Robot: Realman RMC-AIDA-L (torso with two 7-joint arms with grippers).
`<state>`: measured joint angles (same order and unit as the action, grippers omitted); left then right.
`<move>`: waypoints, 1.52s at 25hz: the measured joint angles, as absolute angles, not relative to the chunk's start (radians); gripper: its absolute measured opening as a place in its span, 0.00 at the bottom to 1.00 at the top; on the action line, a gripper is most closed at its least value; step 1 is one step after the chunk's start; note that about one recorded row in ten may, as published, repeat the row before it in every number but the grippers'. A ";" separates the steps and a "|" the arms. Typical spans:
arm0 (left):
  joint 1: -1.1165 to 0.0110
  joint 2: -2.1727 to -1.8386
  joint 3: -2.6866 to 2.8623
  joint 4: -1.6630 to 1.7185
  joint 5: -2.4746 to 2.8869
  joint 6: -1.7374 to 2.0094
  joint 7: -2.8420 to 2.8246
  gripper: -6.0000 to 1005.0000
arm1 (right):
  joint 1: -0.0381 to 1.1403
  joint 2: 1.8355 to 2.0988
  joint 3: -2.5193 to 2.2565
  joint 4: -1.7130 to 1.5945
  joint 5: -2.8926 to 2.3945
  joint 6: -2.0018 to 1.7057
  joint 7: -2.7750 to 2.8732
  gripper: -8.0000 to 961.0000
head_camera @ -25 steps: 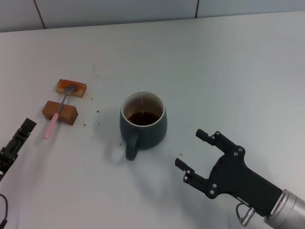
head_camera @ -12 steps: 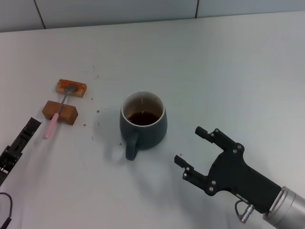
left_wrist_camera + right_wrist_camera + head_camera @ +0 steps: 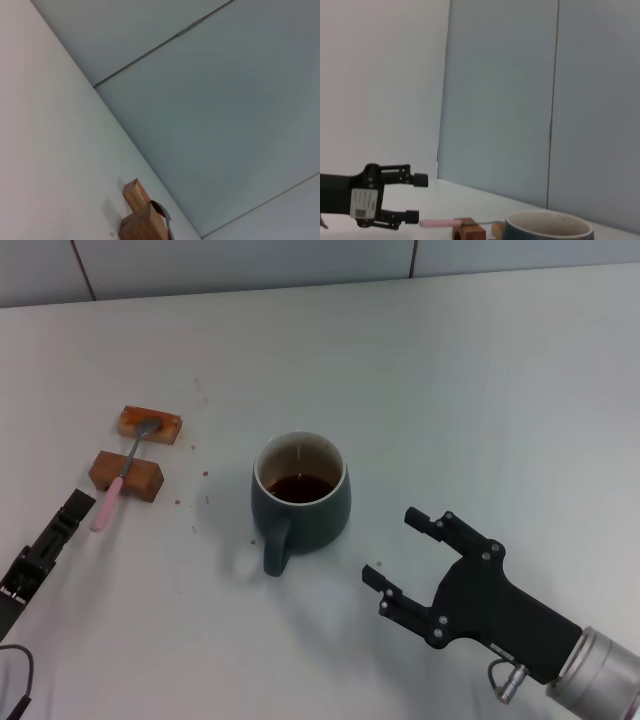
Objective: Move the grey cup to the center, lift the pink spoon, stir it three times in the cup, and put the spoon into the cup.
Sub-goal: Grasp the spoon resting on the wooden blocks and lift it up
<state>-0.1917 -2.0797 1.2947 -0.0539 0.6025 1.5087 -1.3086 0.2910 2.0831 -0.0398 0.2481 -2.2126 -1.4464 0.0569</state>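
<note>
The grey cup stands upright mid-table with dark liquid inside and its handle toward me. It also shows in the right wrist view. The pink spoon lies across two brown blocks, bowl on the far block; its handle shows in the right wrist view. My left gripper is open just short of the handle's end, and it shows open in the right wrist view. My right gripper is open and empty, to the right of and nearer than the cup.
Two brown blocks hold the spoon at the left and also show in the left wrist view. Small crumbs dot the white table near them. A tiled wall runs along the back.
My left gripper has moved right, close to the end of the spoon's handle. My right gripper has shifted slightly left and back. The cup and spoon have not moved.
</note>
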 joint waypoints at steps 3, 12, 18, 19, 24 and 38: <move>-0.193 -2.080 1.296 -0.054 0.604 1.509 -1.310 0.85 | 0.298 2.083 -0.041 0.249 -2.213 -1.425 0.063 0.79; -0.209 -2.080 1.296 -0.066 0.614 1.507 -1.318 0.85 | 0.307 2.082 -0.043 0.249 -2.218 -1.417 0.094 0.79; -0.217 -2.080 1.296 -0.078 0.615 1.497 -1.321 0.85 | 0.308 2.082 -0.045 0.247 -2.220 -1.417 0.095 0.79; -0.220 -2.080 1.296 -0.080 0.615 1.494 -1.322 0.85 | 0.308 2.082 -0.046 0.246 -2.220 -1.417 0.095 0.79; -0.230 -2.080 1.296 -0.094 0.617 1.490 -1.323 0.85 | 0.311 2.082 -0.047 0.245 -2.220 -1.417 0.095 0.79; -0.254 -2.080 1.297 -0.094 0.617 1.472 -1.350 0.85 | 0.307 2.082 -0.042 0.244 -2.220 -1.417 0.095 0.79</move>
